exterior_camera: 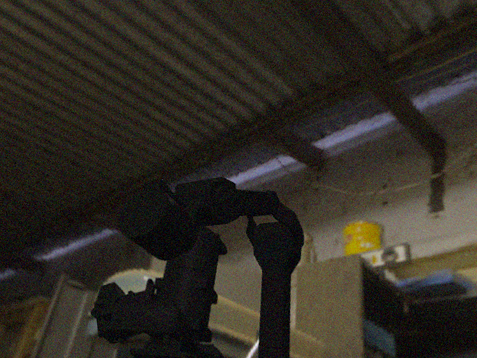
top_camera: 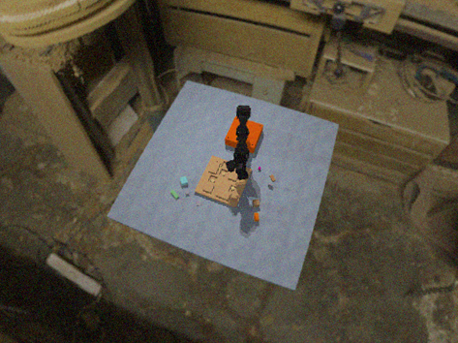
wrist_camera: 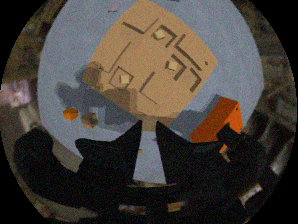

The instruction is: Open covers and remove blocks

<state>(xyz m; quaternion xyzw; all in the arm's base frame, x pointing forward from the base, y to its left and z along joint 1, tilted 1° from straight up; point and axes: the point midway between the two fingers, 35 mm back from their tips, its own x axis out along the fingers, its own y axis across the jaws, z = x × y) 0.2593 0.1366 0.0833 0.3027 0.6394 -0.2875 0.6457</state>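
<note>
The tan puzzle board (top_camera: 200, 190) (wrist_camera: 112, 45) lies on the blue-grey mat, with dark grooves around its covers. Three pale squares (wrist_camera: 159, 34) (wrist_camera: 172, 65) (wrist_camera: 123, 79) show on it; I cannot tell whether they are blocks or knobs, nor how far each cover is open. My gripper (wrist_camera: 148, 123) (top_camera: 241, 175) is above the board's corner nearest the arm's right side, its fingers apart and holding nothing. Off the board lie a cyan block (top_camera: 184, 181), a green block (top_camera: 174, 195), an orange block (top_camera: 256, 217) (wrist_camera: 70, 114) and a brown block (top_camera: 256, 203) (wrist_camera: 89, 120).
The orange base box (top_camera: 231, 137) (wrist_camera: 220, 115) stands behind the board. A tan piece (top_camera: 272, 178) and a small magenta piece (top_camera: 260, 169) lie right of the board. A pale pink piece (top_camera: 199, 204) lies near its front edge. The arm's shadow crosses the board.
</note>
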